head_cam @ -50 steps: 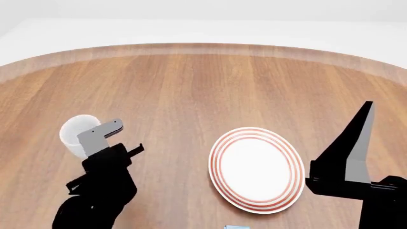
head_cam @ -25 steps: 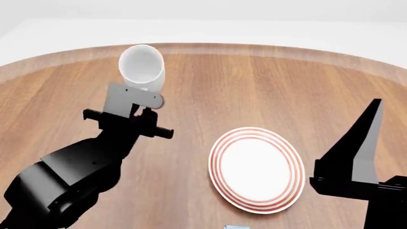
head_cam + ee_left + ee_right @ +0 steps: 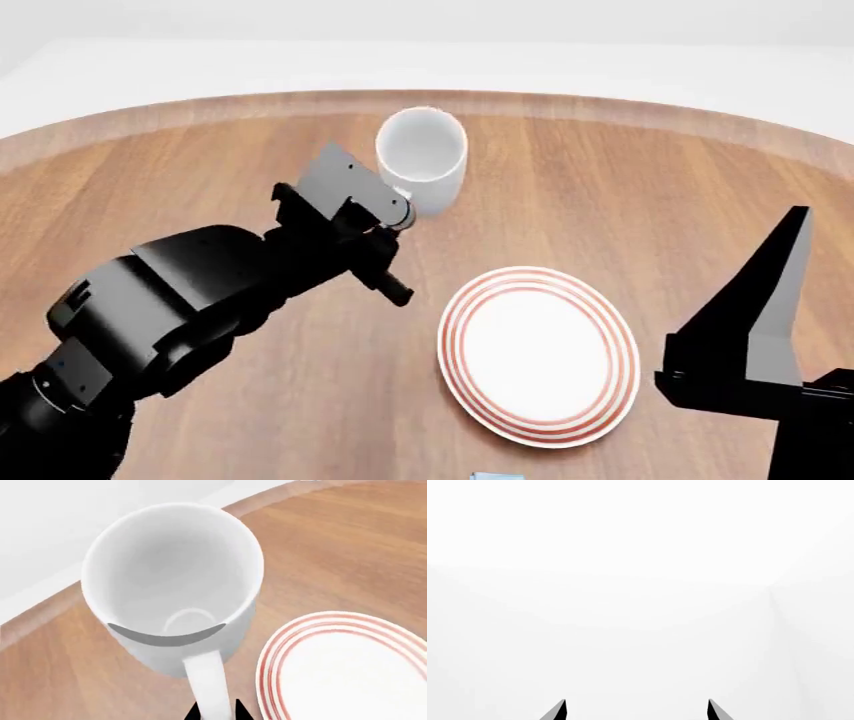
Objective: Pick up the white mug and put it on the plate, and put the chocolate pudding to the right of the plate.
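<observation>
My left gripper (image 3: 396,213) is shut on the loop handle of the white mug (image 3: 422,158) and holds it in the air above the wooden table, on the far left side of the plate (image 3: 538,355). In the left wrist view the mug (image 3: 172,575) shows its empty inside, with the black jaw tips of the left gripper (image 3: 215,713) on either side of the handle and the red-ringed plate (image 3: 347,672) beside it. My right gripper (image 3: 781,270) points upward to the right of the plate, and the right wrist view shows the right gripper (image 3: 636,710) open and empty. The chocolate pudding (image 3: 497,476) shows only as a light blue sliver at the near edge.
The round wooden table (image 3: 627,170) has a lighter rim against a white floor. The right wrist view shows blank white background behind the black jaw tips.
The left gripper has lifted the mug from the table's left side, carrying it first away from me, then right toward the plate. The right arm has barely moved.
</observation>
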### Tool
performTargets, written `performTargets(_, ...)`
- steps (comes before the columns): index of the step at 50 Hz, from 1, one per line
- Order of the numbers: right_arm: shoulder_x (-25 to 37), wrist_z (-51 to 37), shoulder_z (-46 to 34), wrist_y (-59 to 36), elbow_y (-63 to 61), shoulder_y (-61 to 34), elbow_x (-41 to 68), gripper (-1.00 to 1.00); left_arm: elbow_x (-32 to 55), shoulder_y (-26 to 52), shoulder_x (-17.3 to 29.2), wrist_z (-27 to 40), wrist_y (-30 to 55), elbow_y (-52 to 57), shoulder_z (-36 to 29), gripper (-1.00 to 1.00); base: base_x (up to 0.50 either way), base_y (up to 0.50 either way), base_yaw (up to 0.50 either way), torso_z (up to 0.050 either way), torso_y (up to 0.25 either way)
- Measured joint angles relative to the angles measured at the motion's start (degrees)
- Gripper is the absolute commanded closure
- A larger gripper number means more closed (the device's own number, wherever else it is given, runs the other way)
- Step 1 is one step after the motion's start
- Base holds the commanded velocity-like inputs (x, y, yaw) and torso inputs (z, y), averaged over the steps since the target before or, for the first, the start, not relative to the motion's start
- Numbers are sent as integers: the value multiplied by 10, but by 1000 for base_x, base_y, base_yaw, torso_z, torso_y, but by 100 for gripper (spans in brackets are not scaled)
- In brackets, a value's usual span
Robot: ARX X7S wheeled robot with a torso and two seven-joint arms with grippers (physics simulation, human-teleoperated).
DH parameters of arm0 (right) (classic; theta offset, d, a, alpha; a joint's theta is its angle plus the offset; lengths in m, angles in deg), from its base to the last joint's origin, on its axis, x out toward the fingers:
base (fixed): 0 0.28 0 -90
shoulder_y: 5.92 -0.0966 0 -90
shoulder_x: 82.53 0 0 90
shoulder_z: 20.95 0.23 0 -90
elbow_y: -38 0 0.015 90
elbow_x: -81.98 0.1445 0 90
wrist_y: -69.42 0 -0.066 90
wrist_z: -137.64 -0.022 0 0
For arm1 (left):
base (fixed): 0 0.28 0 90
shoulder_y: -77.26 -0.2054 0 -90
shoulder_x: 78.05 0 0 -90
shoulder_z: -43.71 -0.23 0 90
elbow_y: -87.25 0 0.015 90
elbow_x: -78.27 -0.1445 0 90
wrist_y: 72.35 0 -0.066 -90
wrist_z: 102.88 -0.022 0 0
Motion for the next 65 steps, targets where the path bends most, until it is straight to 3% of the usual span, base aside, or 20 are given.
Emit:
performTargets(22,4,-4,1,-1,2,-1,7,-100,-63,32,-72,-147,-91,-133,-105,100,0,0,0,0,0)
performTargets(51,10,-8,1,0,5,-1,15,-100,-93,33,-142,-213,-141,-213,-166,100,0,0,0,0,1)
performTargets(65,12,-10,2,1,3,1,19,-100,-107,36,-192,-237,-174,-308,-183,100,0,0,0,0,0)
